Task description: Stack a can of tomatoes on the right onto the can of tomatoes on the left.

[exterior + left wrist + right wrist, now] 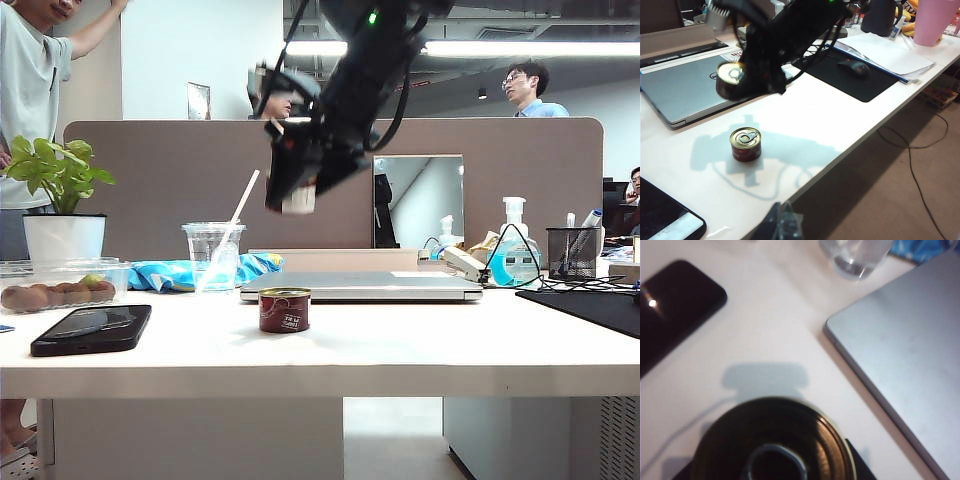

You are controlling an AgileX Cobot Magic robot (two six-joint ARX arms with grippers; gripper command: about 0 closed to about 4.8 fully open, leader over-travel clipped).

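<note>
One dark red can of tomatoes (284, 310) stands upright on the white table (420, 345), just in front of a laptop; the left wrist view shows it too (745, 144), pull-tab lid up. High above it and slightly to the right, my right gripper (291, 198) is shut on the other can of tomatoes (730, 80), which is tilted in the air. That held can's lid (772, 440) fills the near part of the right wrist view and hides the fingers. My left gripper (783, 225) hangs off the table's front edge, fingers together, holding nothing.
A closed silver laptop (360, 287) lies behind the standing can. A black phone (92, 328), a plastic cup with a straw (213, 255), a fruit tray (60, 285) and a potted plant (62, 215) are at the left. A mouse (853, 66) sits on a black pad on the right.
</note>
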